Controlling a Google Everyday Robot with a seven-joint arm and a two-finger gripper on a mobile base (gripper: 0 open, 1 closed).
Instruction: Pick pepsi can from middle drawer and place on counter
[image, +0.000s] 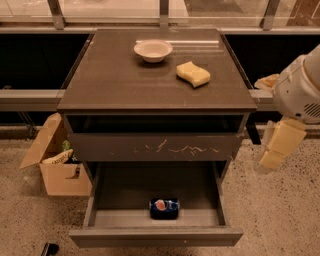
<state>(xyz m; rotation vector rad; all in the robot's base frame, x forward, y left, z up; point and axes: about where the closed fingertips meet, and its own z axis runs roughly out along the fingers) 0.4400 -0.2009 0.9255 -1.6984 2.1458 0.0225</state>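
Table (115, 85), dark brown top: white bowl (153, 50) at rear; yellow sponge (193, 74) near it, apart.
Middle drawer (155, 237), pulled out: pepsi can (164, 208) on its side, near front.
Cardboard box (57, 170) on floor beside cabinet.
Gripper (272, 152) hanging beside cabinet, opposite side, touching nothing.

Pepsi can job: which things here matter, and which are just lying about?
Needed: pepsi can in the open middle drawer; counter; gripper, hanging to the counter's right.
Lying about: bowl, yellow sponge, cardboard box.
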